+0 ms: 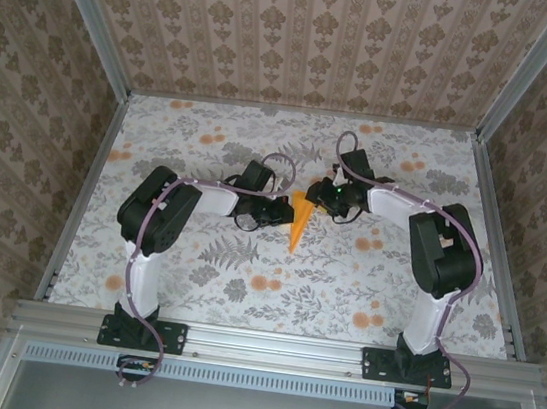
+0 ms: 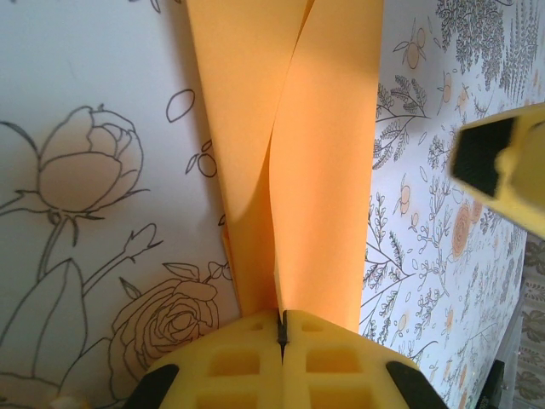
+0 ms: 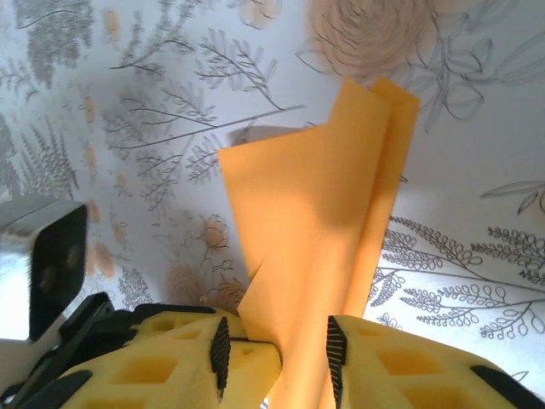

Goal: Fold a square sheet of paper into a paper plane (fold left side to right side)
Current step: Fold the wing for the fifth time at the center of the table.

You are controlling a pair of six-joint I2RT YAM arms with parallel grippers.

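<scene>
The left gripper (image 2: 281, 331) is pinching the orange paper plane (image 2: 319, 170) tight at mid-table, over the flowered cloth (image 2: 85, 102) — the right gripper (image 3: 279, 349) is above it on the opposite side, jaws part-way apart.

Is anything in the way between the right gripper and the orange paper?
Nothing visible stands between them. The orange paper lies below the open fingers of the right gripper, and the left gripper is shut on it. Beneath it lies just the flowered cloth.
</scene>
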